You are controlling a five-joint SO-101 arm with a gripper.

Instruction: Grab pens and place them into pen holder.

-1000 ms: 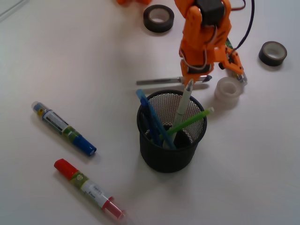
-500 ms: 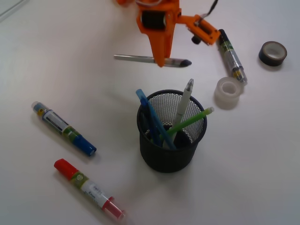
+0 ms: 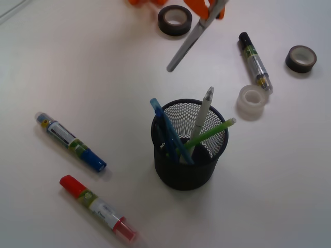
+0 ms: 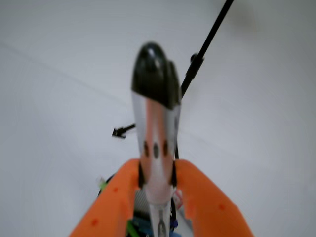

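Upper centre of frame: gripper (image 4: 157,182) clamped on silver-dark pen (image 3: 194,39), held aloft, tilted. Pen holder (image 3: 189,173) lower centre, well apart, four pens inside. Pen likely light, stiff, smooth, may pivot; grip sits near capped end, mid-barrel safer.

You will find no legible text here. Blue-capped marker (image 3: 71,141), red-capped marker (image 3: 98,207) and black-capped marker (image 3: 254,61): each carries a printed label, too small and blurred to read. Nothing readable in the wrist view either.
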